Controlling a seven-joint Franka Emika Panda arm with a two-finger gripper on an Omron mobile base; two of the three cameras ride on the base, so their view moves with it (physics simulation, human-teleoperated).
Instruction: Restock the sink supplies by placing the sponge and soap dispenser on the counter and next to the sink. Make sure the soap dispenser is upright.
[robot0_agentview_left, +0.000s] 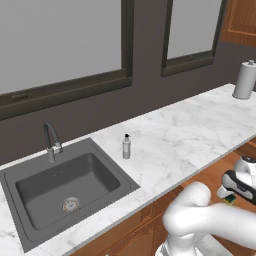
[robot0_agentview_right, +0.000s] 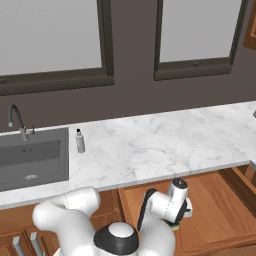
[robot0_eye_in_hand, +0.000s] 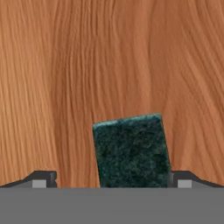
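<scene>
hand over the sponge in the open drawer

on the left, the sink (robot0_agentview_left: 30, 220) sits dark and square in the counter (robot0_agentview_left: 190, 130). the soap dispenser (robot0_agentview_left: 126, 146) stands straight up on the white stone, just beside the sink's right rim, so that part looks done.

further right and lower down, a wooden drawer (robot0_agentview_right: 220, 210) is pulled open under the counter. the sponge (robot0_eye_in_hand: 131, 151) lies flat on the drawer floor, green side up. the gripper (robot0_eye_in_hand: 112, 181) hangs right above it, and its fingers (robot0_eye_in_hand: 43, 178) are spread as wide as they go, one on each side of the sponge. they are not pinching it yet.

the step now looks like grabbing the sponge. to do it well, the hand should go straight down until the tips are beside the sponge's sides, not on top. the sponge sits a little turned and nearer the right finger, so a small twist and a nudge right would help. then squeeze softly, since a sponge squashes, and lift straight up to miss the counter edge.
</scene>
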